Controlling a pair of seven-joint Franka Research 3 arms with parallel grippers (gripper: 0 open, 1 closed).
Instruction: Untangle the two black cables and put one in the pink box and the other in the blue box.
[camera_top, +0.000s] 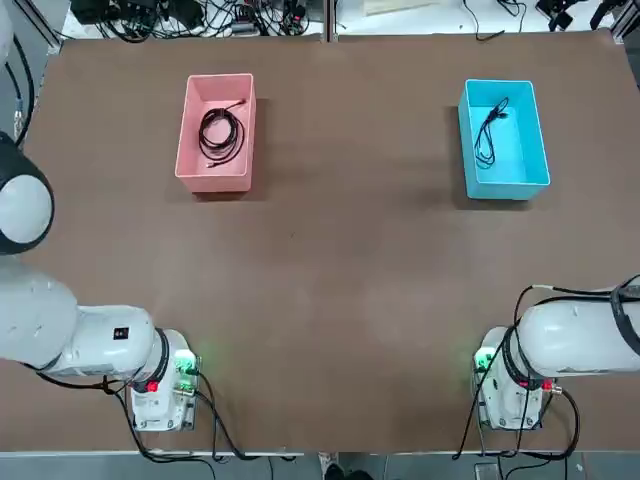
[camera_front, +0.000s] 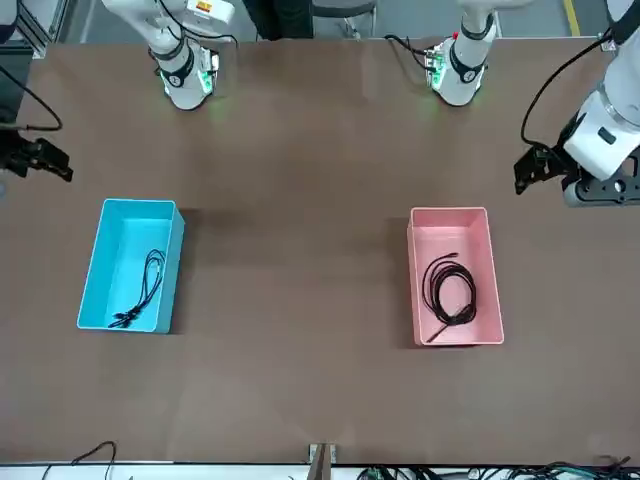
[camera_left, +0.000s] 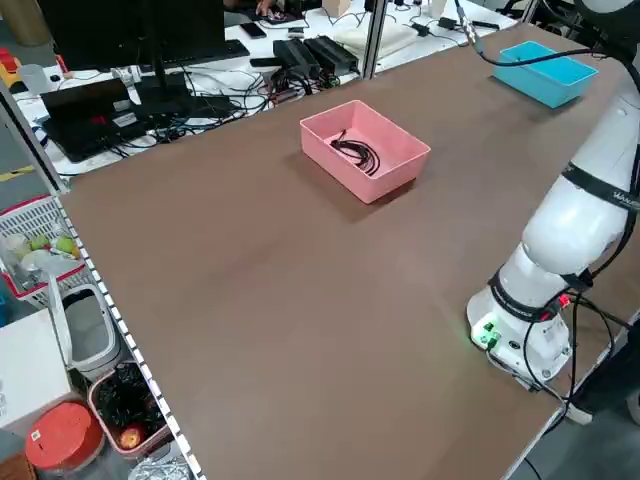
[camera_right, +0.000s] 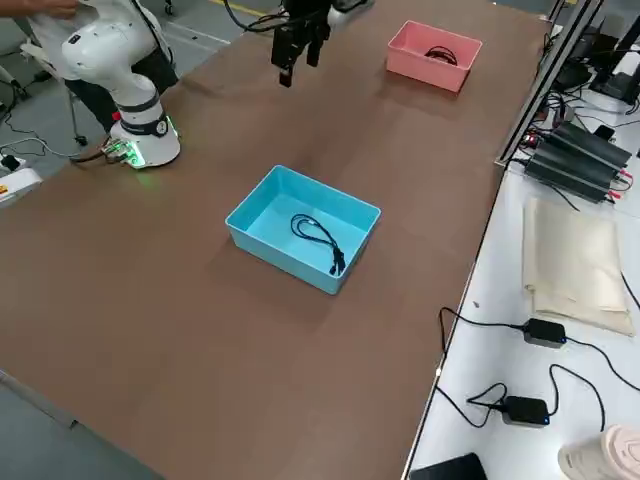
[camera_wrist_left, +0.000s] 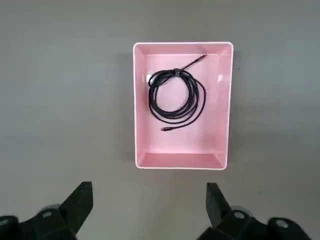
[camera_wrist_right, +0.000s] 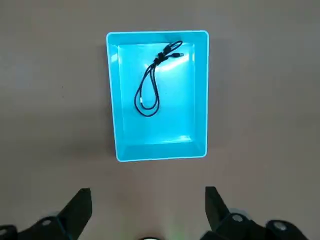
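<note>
The coiled black cable (camera_wrist_left: 192, 95) lying in a rectangular pink plastic box (camera_top: 181, 148) looks light and limp, springy in its round loops and a little slick. I would take it across the gathered strands where the small tie cinches them, leaving the slim plug ends alone, since a pull there could strain them. The narrower looped black cable (camera_wrist_right: 158, 97), in a rectangular light-blue plastic box (camera_top: 517, 190), seems just as light; its bunched knot near the plugs would give the firmest hold, though one loose loop could snag. The two are apart, one to each box, so the job looks done to me.

Both boxes have thin, smooth, glossy walls and rounded corners, and would probably slide if nudged. They sit toward the bench's far edge from the arm bases, the pink near the far left corner, the blue near the far right. The bench (camera_top: 330, 300) is a flat, matt brown sheet. Over its left side hangs the left gripper (camera_front: 546, 168), over its right side the right gripper (camera_right: 298, 50); each has its black, angular fingers spread wide apart with nothing between them.
</note>
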